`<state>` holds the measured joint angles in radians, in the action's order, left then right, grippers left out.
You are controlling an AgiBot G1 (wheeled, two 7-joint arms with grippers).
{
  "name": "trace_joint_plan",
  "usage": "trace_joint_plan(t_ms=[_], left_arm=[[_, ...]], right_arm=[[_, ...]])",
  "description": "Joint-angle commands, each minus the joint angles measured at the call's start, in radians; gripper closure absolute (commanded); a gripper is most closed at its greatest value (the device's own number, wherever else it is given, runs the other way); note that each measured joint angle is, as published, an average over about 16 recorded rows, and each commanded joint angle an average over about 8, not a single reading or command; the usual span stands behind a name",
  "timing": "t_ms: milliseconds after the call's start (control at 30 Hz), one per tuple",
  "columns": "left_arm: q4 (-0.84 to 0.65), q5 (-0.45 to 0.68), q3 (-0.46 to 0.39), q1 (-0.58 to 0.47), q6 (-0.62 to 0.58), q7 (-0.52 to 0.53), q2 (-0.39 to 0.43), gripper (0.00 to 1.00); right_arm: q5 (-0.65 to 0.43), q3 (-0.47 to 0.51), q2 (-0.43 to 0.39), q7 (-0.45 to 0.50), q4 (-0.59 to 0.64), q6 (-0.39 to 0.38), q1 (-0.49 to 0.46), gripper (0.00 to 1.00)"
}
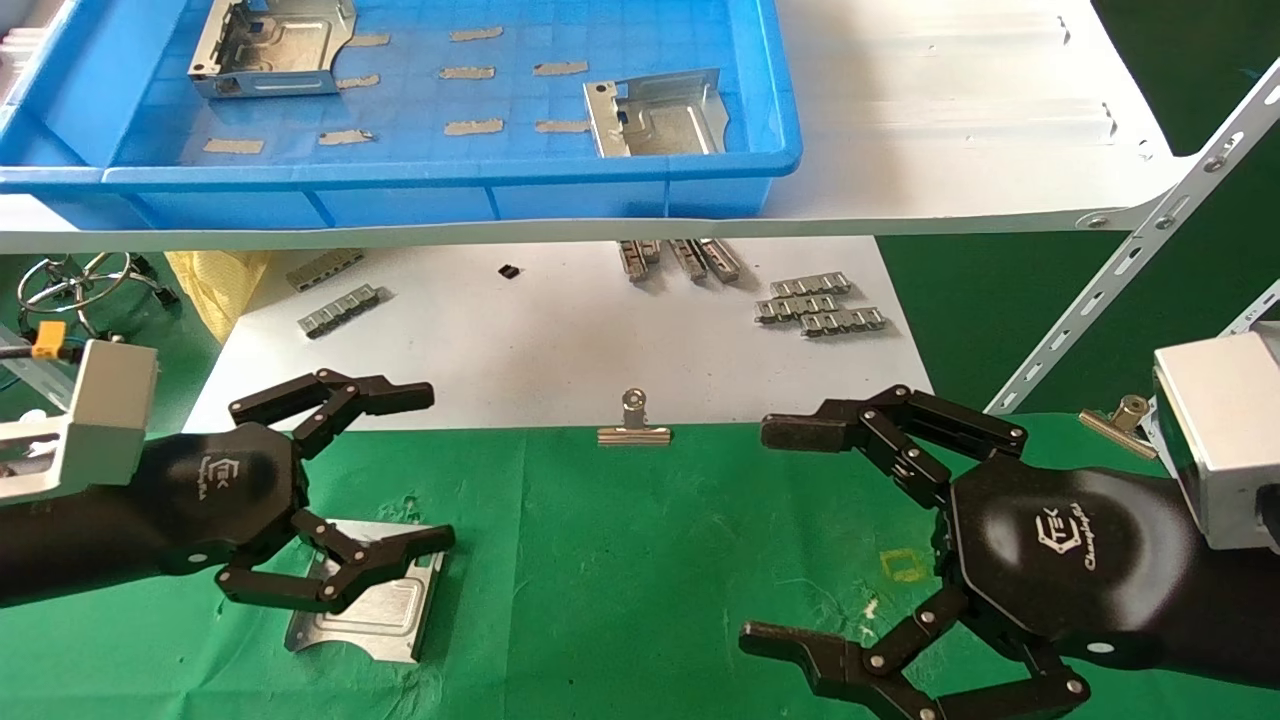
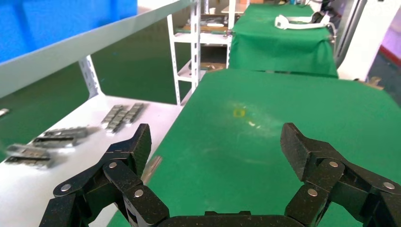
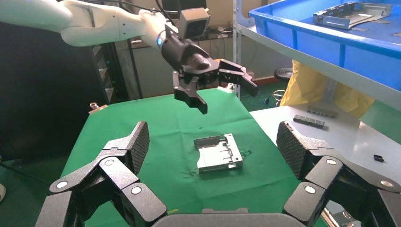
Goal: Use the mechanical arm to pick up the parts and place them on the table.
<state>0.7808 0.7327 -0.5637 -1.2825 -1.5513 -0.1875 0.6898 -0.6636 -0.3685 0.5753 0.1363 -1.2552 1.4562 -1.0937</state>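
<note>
My left gripper [image 1: 395, 470] hangs open above the part [image 1: 365, 592] lying flat on the table [image 1: 640, 560], so I lift clear before fetching another from the blue bin [image 1: 450, 185], right gripper [image 1: 800, 535] open, idle.

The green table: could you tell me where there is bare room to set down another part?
The green table is bare between the part under the open left gripper and the open right gripper, below the clip. The white board is mostly bare, with a few small groups of metal strips.
</note>
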Motion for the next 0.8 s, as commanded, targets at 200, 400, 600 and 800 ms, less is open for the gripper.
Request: trace_joint_plan(t_ms=[200, 400, 600, 800], left_arm=[[0.116, 0.000, 0.065, 0.048, 0.013, 0.086, -0.018, 0.00], [0.215, -0.001, 0.121, 0.089, 0.024, 0.160, -0.034, 0.00], [0.315, -0.001, 0.178, 0.130, 0.035, 0.235, -0.049, 0.00], [0.414, -0.002, 0.234, 0.171, 0.046, 0.309, -0.065, 0.00]], right_arm=[[0.000, 0.000, 0.000, 0.000, 0.000, 0.000, 0.000, 0.00], [0.000, 0.000, 0.000, 0.000, 0.000, 0.000, 0.000, 0.00], [0.000, 0.000, 0.000, 0.000, 0.000, 0.000, 0.000, 0.00], [0.000, 0.000, 0.000, 0.000, 0.000, 0.000, 0.000, 0.00]])
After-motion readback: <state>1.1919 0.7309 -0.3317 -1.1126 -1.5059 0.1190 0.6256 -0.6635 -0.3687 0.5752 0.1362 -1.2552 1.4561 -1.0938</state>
